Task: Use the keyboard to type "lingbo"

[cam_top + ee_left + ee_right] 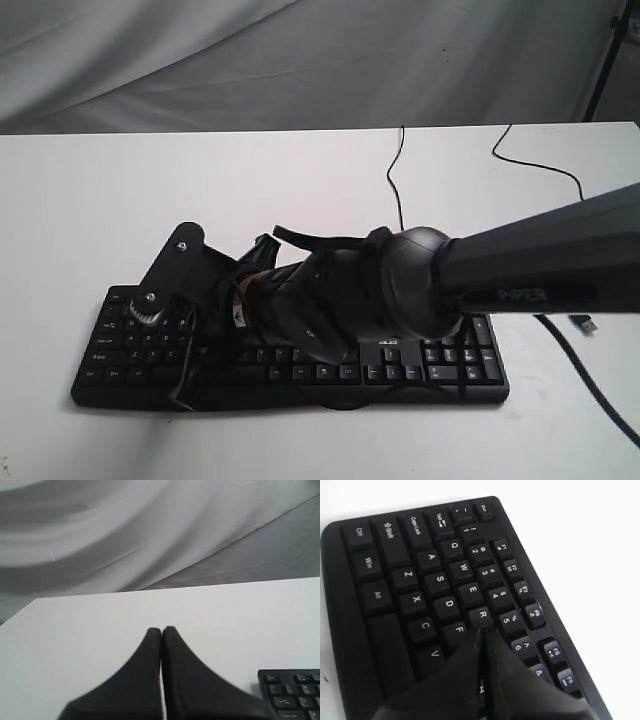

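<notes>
The black keyboard (440, 365) lies near the front of the white table (100, 200), with its number pad to the right. My right arm (520, 260) reaches across from the right, and its black hand covers the keyboard's left half. In the right wrist view the keyboard's left part fills much of the frame. My right gripper (482, 630) is shut and empty, its tips at the R key (481, 615), between F and 5; contact cannot be told. My left gripper (161, 629) is shut and empty above bare table, with the keyboard's Esc corner (292, 690) to one side. The left arm does not show in the exterior view.
A thin black cable (397, 180) runs from the keyboard to the table's back edge. Another cable (540, 165) and a USB plug (585, 323) lie at the right. A grey cloth backdrop (300, 60) hangs behind, with a stand leg (605, 60) at the far right.
</notes>
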### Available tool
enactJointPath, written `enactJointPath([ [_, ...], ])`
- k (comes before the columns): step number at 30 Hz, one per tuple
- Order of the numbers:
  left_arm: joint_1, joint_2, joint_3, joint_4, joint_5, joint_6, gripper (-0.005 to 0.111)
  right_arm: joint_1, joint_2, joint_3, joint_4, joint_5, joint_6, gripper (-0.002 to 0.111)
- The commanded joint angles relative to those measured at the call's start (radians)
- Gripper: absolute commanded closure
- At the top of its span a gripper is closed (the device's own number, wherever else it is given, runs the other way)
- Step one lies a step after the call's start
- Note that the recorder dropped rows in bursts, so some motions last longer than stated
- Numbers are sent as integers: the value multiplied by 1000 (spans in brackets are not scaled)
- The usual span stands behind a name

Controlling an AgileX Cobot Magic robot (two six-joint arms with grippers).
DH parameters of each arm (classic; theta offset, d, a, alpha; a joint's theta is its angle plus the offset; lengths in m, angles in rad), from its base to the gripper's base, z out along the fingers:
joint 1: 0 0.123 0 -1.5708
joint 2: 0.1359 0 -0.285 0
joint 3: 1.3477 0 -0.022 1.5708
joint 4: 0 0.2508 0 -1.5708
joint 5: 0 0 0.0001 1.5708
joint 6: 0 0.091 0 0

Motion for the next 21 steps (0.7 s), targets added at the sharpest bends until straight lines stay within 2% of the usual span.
enactJointPath([
  [1,-4,3,5,-1,-4,-3,106,-4,-26,45,16,-6,-1,108],
  [21,-4,3,5,-1,-4,-3,106,22,6,57,54,-51,-1,108],
])
